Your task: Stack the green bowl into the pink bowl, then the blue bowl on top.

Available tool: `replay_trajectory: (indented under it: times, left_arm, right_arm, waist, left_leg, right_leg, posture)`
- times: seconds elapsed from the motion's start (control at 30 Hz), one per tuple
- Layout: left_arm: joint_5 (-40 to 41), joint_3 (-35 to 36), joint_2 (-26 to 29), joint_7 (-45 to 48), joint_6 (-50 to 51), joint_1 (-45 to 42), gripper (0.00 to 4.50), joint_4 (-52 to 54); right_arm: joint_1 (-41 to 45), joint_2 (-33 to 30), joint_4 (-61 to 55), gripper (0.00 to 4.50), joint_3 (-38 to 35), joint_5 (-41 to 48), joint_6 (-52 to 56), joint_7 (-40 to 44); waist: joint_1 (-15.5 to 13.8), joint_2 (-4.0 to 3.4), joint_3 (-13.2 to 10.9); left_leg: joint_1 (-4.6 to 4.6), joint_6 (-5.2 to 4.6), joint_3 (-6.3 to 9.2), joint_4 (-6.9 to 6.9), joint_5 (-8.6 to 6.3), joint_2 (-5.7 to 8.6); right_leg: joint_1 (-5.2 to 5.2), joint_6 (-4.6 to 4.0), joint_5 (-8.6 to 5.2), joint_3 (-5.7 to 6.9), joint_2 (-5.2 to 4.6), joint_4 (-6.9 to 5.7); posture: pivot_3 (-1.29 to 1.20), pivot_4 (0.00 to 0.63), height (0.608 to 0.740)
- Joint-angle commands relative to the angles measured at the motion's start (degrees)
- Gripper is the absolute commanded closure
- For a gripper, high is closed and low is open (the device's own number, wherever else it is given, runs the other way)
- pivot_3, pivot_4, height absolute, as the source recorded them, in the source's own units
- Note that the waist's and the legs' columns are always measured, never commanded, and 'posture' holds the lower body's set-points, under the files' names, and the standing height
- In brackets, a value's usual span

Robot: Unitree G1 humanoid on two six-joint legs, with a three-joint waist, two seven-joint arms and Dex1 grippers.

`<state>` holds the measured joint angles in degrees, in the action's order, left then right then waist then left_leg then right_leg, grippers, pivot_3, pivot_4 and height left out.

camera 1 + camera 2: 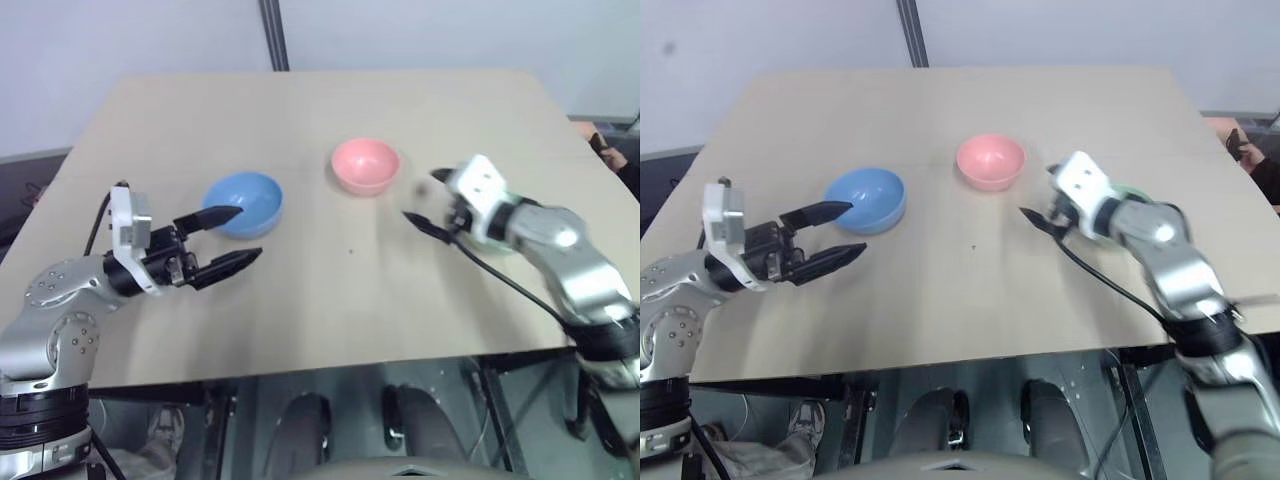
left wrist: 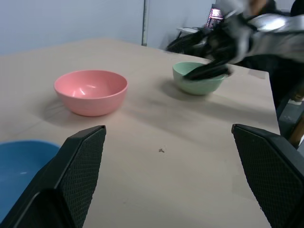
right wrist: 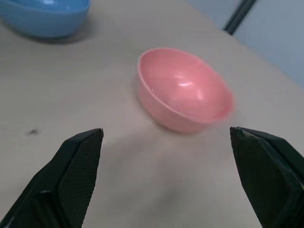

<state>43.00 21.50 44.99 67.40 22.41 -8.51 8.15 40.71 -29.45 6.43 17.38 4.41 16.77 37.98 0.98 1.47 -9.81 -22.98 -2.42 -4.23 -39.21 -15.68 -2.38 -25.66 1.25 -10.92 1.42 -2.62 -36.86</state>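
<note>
- 3 bowls sat apart and upright on the tan table [image 1: 330, 300], none stacked.
- Pink bowl [image 1: 365, 165] stood mid-table; blue bowl [image 1: 244, 204] lay to its left, nearer the robot.
- Green bowl [image 2: 197, 78] stood right of the pink one, largely hidden behind the right arm in the head views.
- Left gripper [image 1: 232, 237] hovered just beside the blue bowl, fingers spread, nothing held.
- Right gripper [image 1: 424, 203] hung at the green bowl, between it and the pink one, fingers apart, empty.
</note>
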Motion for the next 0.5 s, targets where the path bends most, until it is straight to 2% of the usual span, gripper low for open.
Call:
replay_trajectory:
  times: [0.03, 0.13, 0.23, 0.4, 0.5]
  left_arm:
    - [0.8, 2.0, -0.3, 0.0, -1.2, 1.0, 0.0, 1.5]
    - [1.0, 2.6, -0.9, -1.0, -1.2, 2.5, 0.0, 3.2]
    - [1.6, 3.8, -1.5, -3.4, -0.3, 4.4, 0.0, 5.8]
    - [2.8, 5.8, -1.7, -5.3, 0.3, 7.8, 0.0, 9.2]
    - [3.5, 6.3, -1.5, -5.6, 0.5, 8.8, 0.0, 10.2]
  right_arm:
    - [10.6, 5.1, 19.3, 0.02, 5.5, -9.0, -14.5, 0.3]
    - [16.1, 8.3, 31.8, 0.02, 7.2, -13.1, -22.2, -0.6]
    - [19.9, 10.7, 41.1, 0.87, 7.9, -16.4, -27.9, -1.8]
    - [22.4, 12.1, 48.0, 3.37, 8.0, -19.8, -34.1, -2.4]
    - [23.3, 12.7, 49.1, 4.49, 7.6, -20.9, -35.9, -2.8]
  waist:
    - [0.1, -0.05, 0.0]
    - [-0.1, -0.04, 0.0]
    - [-0.2, -0.05, 0.0]
    - [0.0, -0.06, 0.0]
    - [0.2, -0.08, -0.1]
  left_leg:
    - [0.01, 0.02, -0.05, -0.02, 0.01, 0.01]
    - [-0.12, 0.22, -0.03, 0.0, 0.13, 0.06]
    - [-0.26, 0.22, 0.01, 0.01, 0.12, 0.04]
    - [-0.29, 0.23, 0.12, 0.0, 0.13, 0.05]
    - [-0.19, 0.24, 0.11, 0.0, 0.13, 0.05]
  right_leg:
    - [0.01, 0.01, 0.01, -0.04, -0.02, 0.02]
    - [-0.04, 0.02, 0.02, -0.01, -0.12, 0.12]
    - [-0.05, 0.03, 0.02, 0.12, -0.26, 0.16]
    - [-0.08, 0.03, 0.03, 0.18, -0.33, 0.13]
    - [-0.07, 0.02, 0.02, 0.15, -0.26, 0.05]
  posture:
    - [0.0, 0.15, 0.74]
    - [0.0, 0.15, 0.74]
    - [0.0, 0.15, 0.74]
    - [0.0, 0.15, 0.74]
    - [0.0, 0.15, 0.74]
